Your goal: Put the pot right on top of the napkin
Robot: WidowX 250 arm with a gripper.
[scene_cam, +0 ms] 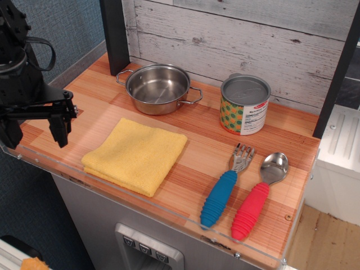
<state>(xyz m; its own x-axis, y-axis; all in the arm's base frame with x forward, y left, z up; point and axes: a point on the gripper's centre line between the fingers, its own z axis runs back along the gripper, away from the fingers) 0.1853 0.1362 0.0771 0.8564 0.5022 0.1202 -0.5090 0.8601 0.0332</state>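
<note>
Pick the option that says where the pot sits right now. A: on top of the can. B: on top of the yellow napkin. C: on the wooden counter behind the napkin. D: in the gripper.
C: the pot stands on the bare wooden counter behind the napkin, apart from it.

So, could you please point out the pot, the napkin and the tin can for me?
pot (157, 90): the only camera view, on its inside bottom.
napkin (135, 154): same view, on the middle of the yellow cloth.
tin can (244, 90): same view, on its grey lid.
</note>
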